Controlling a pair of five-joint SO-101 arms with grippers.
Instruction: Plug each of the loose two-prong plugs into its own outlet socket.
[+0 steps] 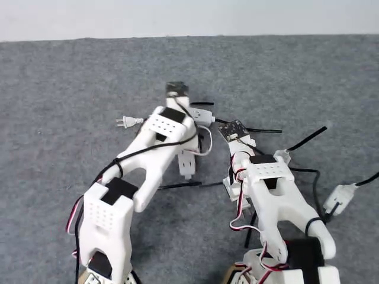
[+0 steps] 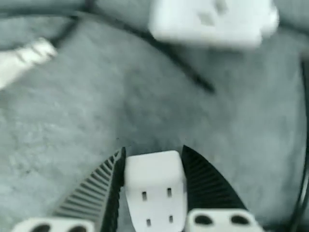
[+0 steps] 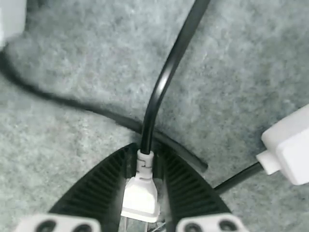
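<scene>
My left gripper (image 2: 153,153) is shut on a white outlet socket (image 2: 155,191), whose slotted face shows between the ribbed fingers; in the high view this socket (image 1: 186,164) hangs under the left arm at mid-table. A second white socket (image 2: 212,21) lies farther off, and a white plug (image 2: 24,57) lies to one side. My right gripper (image 3: 145,151) is shut on a white two-prong plug (image 3: 140,195) whose black cord (image 3: 169,72) runs away over the carpet. Another white socket (image 3: 289,150) lies beside it. In the high view the right gripper (image 1: 234,186) points down just right of the left one.
Grey carpet covers the table. A loose white plug (image 1: 128,122) with bare prongs lies left of the left arm. A white socket (image 1: 203,116) sits behind the arms, another (image 1: 342,195) at the right edge. Black cords (image 1: 308,141) cross the middle and right.
</scene>
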